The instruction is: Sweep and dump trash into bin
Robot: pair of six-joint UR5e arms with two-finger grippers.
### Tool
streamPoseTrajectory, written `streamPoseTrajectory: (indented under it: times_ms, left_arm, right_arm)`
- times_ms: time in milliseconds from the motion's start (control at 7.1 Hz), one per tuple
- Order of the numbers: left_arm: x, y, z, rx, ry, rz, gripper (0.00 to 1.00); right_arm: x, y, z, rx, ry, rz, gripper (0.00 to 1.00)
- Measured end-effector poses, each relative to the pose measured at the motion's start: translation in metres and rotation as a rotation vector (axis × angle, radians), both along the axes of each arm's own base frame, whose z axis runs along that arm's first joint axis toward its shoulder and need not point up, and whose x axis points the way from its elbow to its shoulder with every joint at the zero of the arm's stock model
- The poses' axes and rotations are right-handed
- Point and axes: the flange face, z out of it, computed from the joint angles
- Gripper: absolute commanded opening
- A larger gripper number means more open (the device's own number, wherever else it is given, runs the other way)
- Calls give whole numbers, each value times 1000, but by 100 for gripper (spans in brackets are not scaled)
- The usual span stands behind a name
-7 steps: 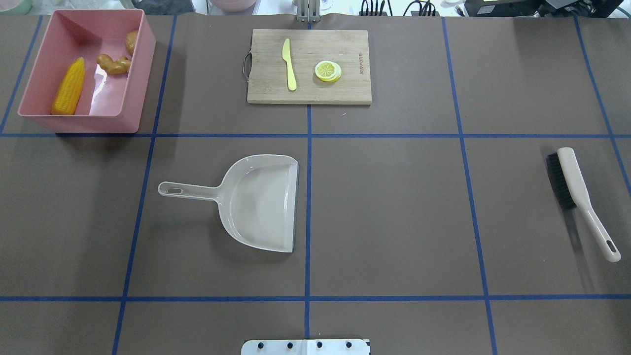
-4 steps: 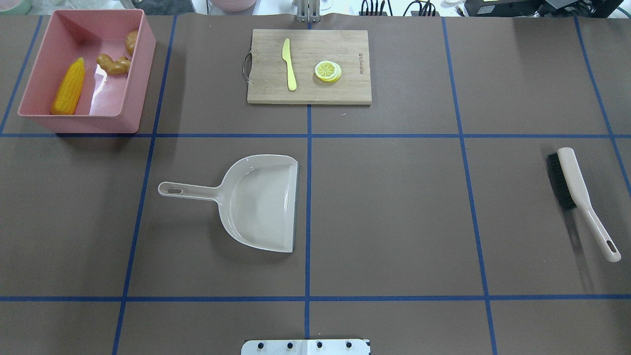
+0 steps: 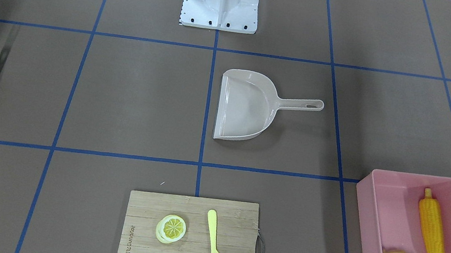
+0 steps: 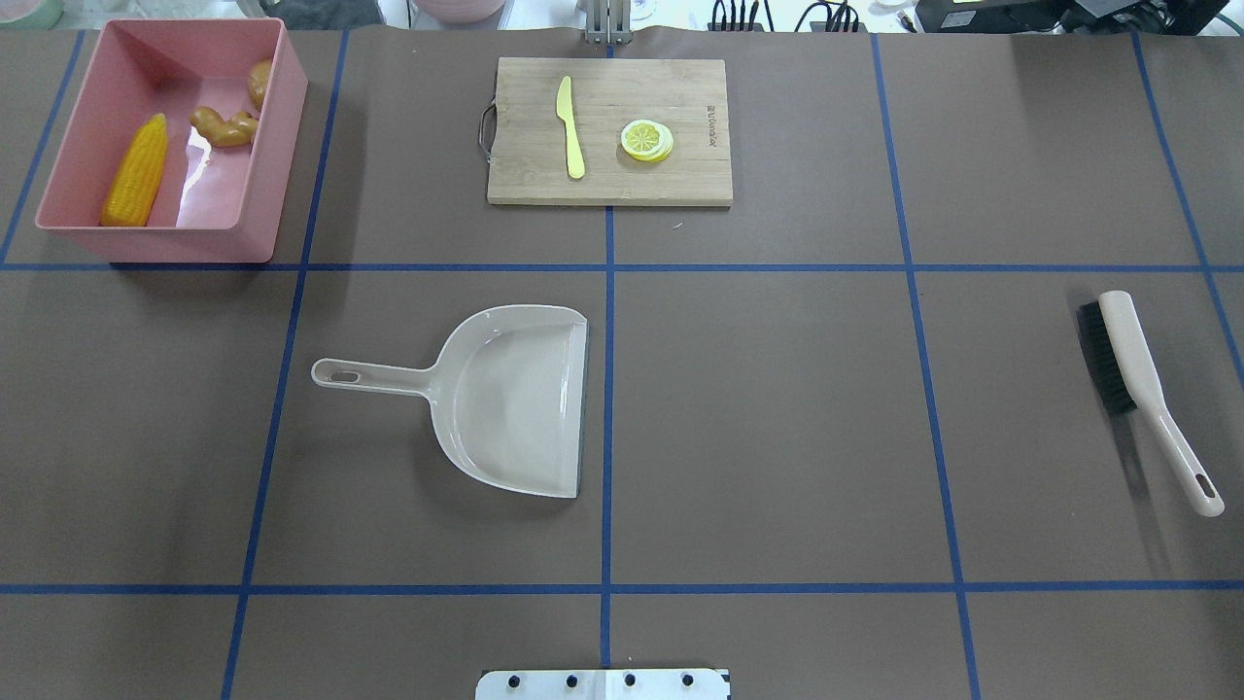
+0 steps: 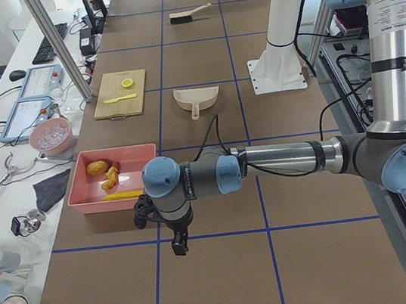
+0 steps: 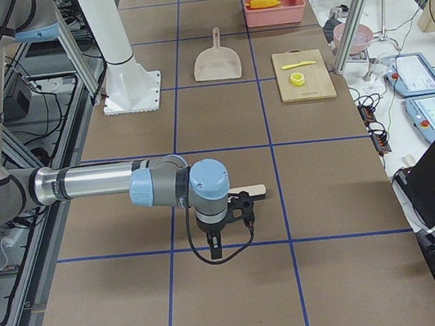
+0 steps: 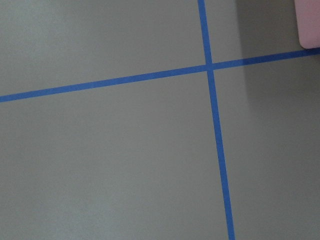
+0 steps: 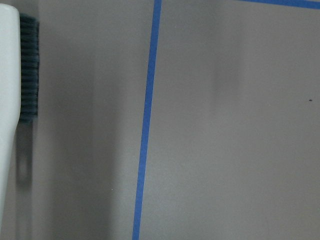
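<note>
Though the sweeping tools lie out on the table, the trash sits inside the large rectangular pink plastic tub [image 4: 155, 245] at the upper left of the overhead view. The long yellow corn cob [image 4: 136, 170] lies along the tub's left wall. The knobbly tan ginger root [image 4: 224, 126] is further right on the floor of the tub, and the brown-orange oval potato [image 4: 259, 83] is tucked against the right wall near the far corner. Just left of centre in that view, the beige handled dustpan [image 4: 515, 399] rests flat on the brown table [image 4: 777, 408], handle pointing to the left, nothing in its tray. At top centre is a wooden cutting board [image 4: 680, 87] carrying a thin yellow knife [image 4: 570, 126] and a round lemon slice [image 4: 646, 139], side by side but apart. Far over at the right edge lies a beige hand brush with black bristles [image 4: 1137, 374], on its own and well away from the dustpan. Neither arm shows from overhead. From the left end of the table, the left gripper [image 5: 179, 249] points down over bare table just beside the tub; from the right end, the right gripper [image 6: 217, 254] points down close by the brush. For both I cannot tell how the jaws stand, but they grip nothing.
</note>
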Motion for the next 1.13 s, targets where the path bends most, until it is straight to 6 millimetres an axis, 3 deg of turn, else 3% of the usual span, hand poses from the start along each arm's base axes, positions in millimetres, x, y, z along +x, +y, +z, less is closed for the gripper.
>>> streamPoseTrajectory:
  times_ms: [1127]
  left_arm:
    - [8, -5, -15, 9, -2, -9, 98]
  right_arm:
    - [0, 0, -1, 4, 1, 0, 100]
